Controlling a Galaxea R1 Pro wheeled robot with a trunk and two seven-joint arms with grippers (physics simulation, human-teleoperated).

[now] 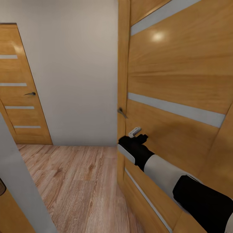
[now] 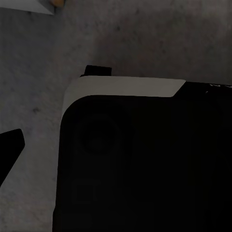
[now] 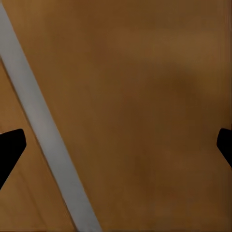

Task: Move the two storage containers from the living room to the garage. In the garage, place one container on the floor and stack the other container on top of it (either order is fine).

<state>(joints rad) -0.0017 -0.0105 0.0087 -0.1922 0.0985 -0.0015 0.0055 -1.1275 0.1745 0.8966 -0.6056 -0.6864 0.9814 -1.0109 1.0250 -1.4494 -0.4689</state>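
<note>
Close in, right gripper (image 1: 137,134) spread wide and empty, pressed near wooden door (image 1: 174,97); left gripper's state could not be told. Beyond: handle (image 1: 122,112), plank floor (image 1: 77,181), far door (image 1: 19,94). Containers unseen. Best push steadily near the handle edge.

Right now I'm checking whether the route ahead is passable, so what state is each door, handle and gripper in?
Near wooden door with grey stripes: swung open, beside the right arm.
Its dark lever handle: level, untouched.
Far wooden door with grey stripes: closed.
Its dark lever handle: level.
Right gripper: open, empty, facing the near door panel.
Left gripper: one finger visible, state unclear.
</note>
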